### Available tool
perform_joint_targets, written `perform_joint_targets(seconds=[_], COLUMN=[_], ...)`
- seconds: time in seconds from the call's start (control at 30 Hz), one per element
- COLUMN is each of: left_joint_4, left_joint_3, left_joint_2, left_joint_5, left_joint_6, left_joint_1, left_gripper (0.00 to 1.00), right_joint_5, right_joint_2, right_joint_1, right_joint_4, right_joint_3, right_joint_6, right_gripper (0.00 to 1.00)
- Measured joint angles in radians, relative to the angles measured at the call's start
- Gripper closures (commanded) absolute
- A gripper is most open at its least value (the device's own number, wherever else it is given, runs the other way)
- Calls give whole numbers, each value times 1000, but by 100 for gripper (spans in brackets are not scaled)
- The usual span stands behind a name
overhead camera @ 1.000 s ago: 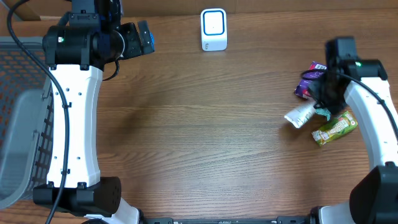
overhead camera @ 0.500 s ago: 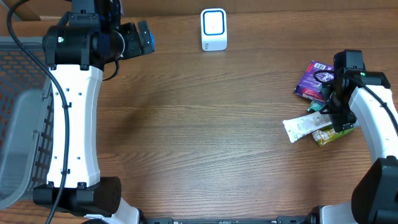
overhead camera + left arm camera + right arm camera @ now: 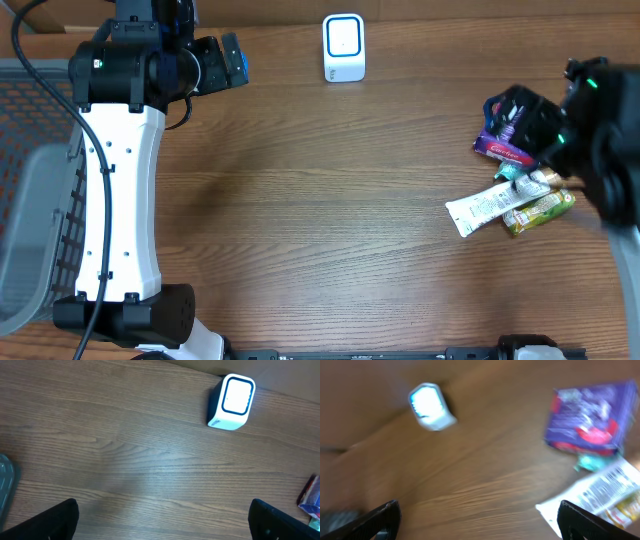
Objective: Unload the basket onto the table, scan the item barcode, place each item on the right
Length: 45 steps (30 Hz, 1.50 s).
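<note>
The white sachet (image 3: 485,208) lies flat on the counter (image 3: 330,200) at the right, against a green snack bar (image 3: 540,210), with a purple packet (image 3: 497,146) just behind it. All three are well apart from the barcode scanner (image 3: 343,47) at the far edge. The right gripper (image 3: 482,520) and left gripper (image 3: 165,520) both stand wide open.

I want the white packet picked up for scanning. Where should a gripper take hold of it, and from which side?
Probably its free end, toward the table centre: the white packet lies flat, its other end crowded by the green packet. Come from above, jaws across its narrow width.
</note>
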<state>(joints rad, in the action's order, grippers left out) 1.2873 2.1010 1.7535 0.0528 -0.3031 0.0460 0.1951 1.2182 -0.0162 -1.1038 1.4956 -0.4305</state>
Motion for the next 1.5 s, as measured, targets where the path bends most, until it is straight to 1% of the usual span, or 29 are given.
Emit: perform_joint_targets(seconds=[0.07,0.2,0.33,0.53,0.67,0.77,0.87,1.03,1.1,1.3,1.5], left_joint_4=[0,0,0,0,0,0,0,0,0,0,0], left_joint_3=[0,0,0,0,0,0,0,0,0,0,0], left_joint_2=[0,0,0,0,0,0,0,0,0,0,0], left_joint_5=[0,0,0,0,0,0,0,0,0,0,0], left_joint_6=[0,0,0,0,0,0,0,0,0,0,0], left_joint_1=[0,0,0,0,0,0,0,0,0,0,0], left_gripper=[0,0,0,0,0,0,0,0,0,0,1], right_joint_5=[27,52,58,15,-48,-92,-116,-132,-134,-140,-163], right_joint_2=[-70,-130,-129,-117,-111,-145,-223,-487,-632,-943,-1117], right_joint_1=[-5,-5,-5,-5,-5,-5,-5,-5,-5,-11,-44], right_joint_4=[-4,-12,-13,-10,80,225,377,673,795,969,1065], right_joint_3=[3,3,3,2,-44,-161,-330,-684,-841,-1174,-1405], right_joint_6=[30,58,72,84,88,90,92,125,152,188,196], right_gripper=[0,0,0,0,0,0,0,0,0,0,0])
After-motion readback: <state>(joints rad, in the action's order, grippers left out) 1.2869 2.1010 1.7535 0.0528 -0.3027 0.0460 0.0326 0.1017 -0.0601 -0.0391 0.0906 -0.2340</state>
